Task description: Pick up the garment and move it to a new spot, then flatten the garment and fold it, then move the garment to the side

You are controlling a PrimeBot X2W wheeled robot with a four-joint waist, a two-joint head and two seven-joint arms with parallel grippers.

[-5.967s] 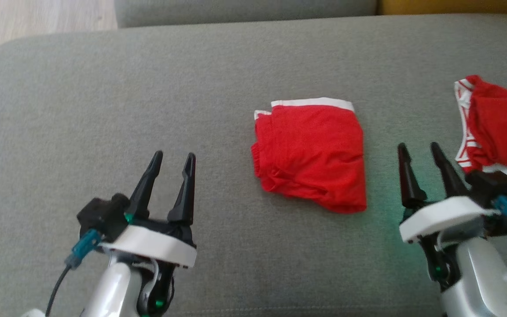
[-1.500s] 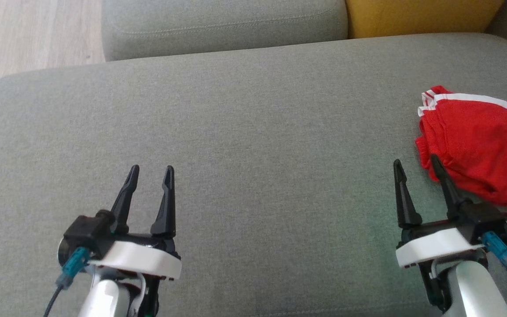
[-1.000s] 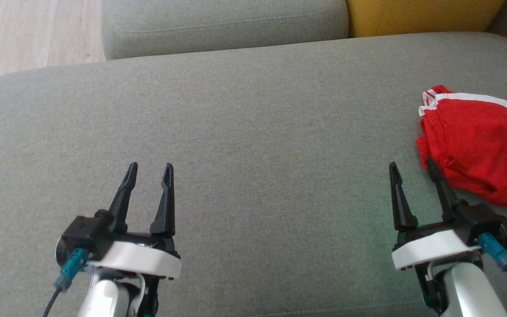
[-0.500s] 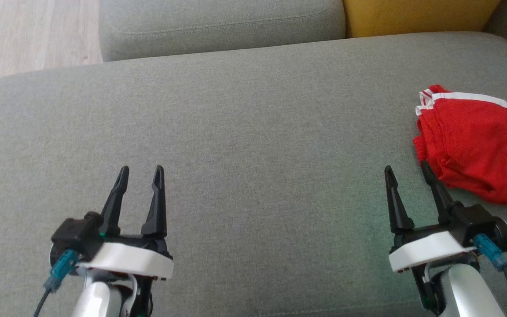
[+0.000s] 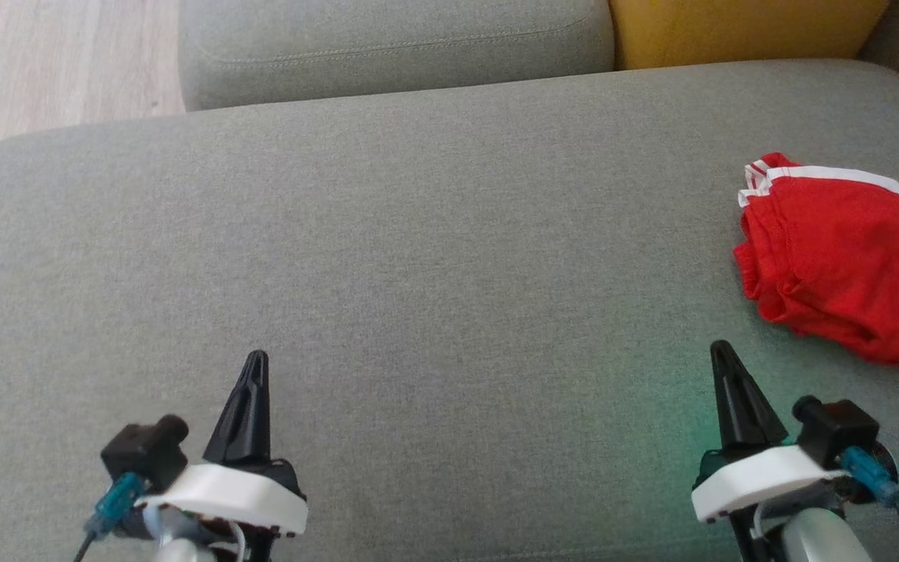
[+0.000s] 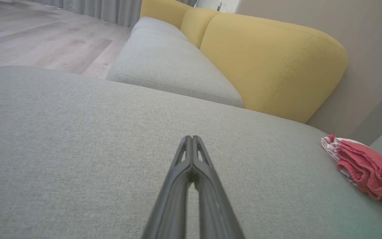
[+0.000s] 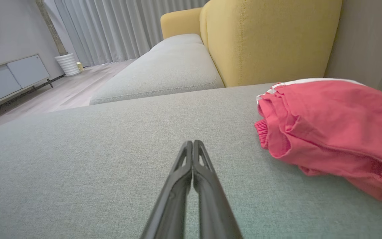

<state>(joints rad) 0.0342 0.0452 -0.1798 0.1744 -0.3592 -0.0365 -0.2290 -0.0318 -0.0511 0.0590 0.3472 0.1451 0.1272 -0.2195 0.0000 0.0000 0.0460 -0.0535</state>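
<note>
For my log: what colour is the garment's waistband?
White waistband on a red garment; the head view shows it best.

Wide seat cushion (image 5: 449, 234) covered in grey woven cloth, matt, with a fine, slightly rough weave. On it lies a red garment (image 5: 840, 265) of soft, thin knit cloth, creased, with a smooth white band along one edge. Back cushion (image 6: 270, 66) in mustard-yellow woven fabric, matt, with a stitched seam. Left gripper (image 5: 256, 359) and right gripper (image 5: 721, 349) are matt black plastic, each set in a smooth white plastic collar (image 5: 223, 499). Floor (image 5: 59, 62) of pale wood planks with a satin finish. Curtains (image 7: 128, 30) of pale pleated cloth.
</note>
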